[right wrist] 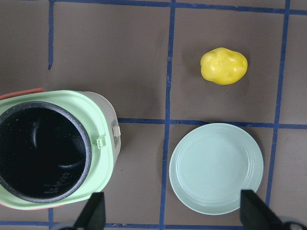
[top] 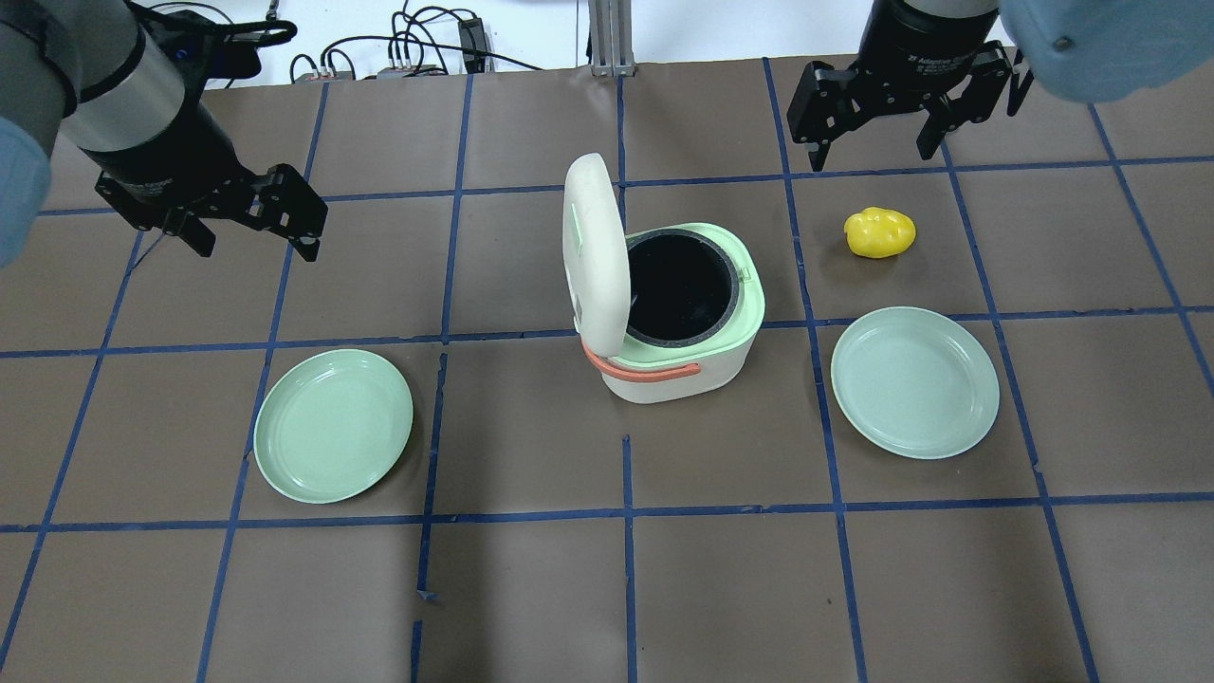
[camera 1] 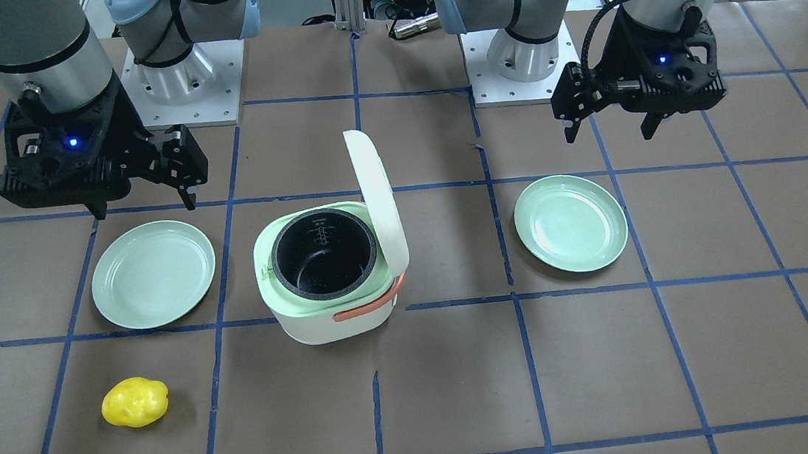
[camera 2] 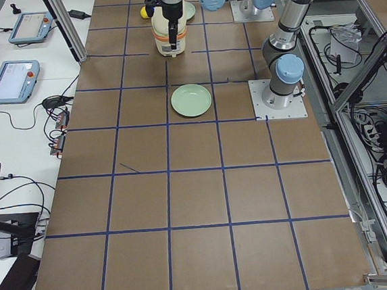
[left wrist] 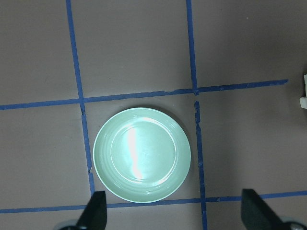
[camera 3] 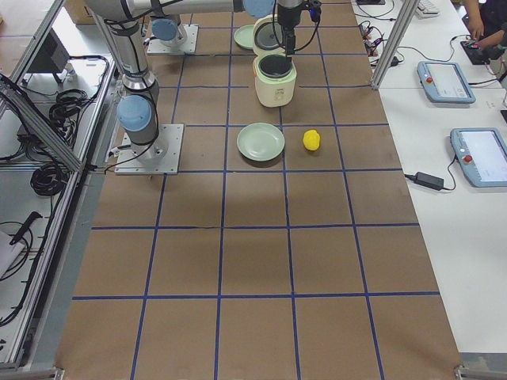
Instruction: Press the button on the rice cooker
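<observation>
Yellow potato (camera 1: 135,403) — rice cooker (camera 1: 326,268) open.

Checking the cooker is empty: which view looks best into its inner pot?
The right wrist view: it looks straight down into the inner pot, showing its bare bottom. The front-facing view shows it slanted; overhead, the open lid covers part. Side views are too small; left wrist misses it.
</observation>
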Controlling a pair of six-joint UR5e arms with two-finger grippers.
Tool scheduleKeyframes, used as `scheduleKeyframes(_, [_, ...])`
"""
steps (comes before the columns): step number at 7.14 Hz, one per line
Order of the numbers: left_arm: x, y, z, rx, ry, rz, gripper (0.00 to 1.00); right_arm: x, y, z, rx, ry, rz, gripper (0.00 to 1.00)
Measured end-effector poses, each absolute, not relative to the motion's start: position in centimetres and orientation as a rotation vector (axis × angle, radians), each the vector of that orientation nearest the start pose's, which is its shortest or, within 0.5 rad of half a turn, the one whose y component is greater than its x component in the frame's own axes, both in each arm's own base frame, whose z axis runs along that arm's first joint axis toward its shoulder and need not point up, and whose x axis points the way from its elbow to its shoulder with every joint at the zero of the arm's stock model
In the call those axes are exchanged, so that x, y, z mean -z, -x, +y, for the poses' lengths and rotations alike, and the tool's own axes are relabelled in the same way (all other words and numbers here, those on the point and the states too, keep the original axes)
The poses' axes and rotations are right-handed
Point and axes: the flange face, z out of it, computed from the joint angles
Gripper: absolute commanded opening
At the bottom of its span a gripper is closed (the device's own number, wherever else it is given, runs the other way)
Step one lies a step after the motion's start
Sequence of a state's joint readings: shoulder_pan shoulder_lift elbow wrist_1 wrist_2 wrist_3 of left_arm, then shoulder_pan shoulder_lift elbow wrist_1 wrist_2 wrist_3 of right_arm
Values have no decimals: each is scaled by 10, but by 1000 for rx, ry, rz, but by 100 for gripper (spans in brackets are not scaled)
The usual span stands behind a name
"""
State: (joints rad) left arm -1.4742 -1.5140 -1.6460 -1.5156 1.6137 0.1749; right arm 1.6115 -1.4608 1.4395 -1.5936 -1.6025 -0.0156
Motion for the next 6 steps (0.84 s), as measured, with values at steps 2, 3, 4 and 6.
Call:
scheduleKeyframes(2, [-484,83,-482,47,-120,3091,100,-493,-145,-537,53,113,3174,100])
scheduleKeyframes(3, [-484,83,-482,47,-120,3091,100,-492,-145,-536,50,120,3174,100])
scheduleKeyframes(4, [-484,83,-482,47,-120,3091,100,-491,-146,-536,48,122,3171,100])
scheduleKeyframes(6, [-484,83,-482,47,-120,3091,100,-490,-146,-536,44,122,3168,100])
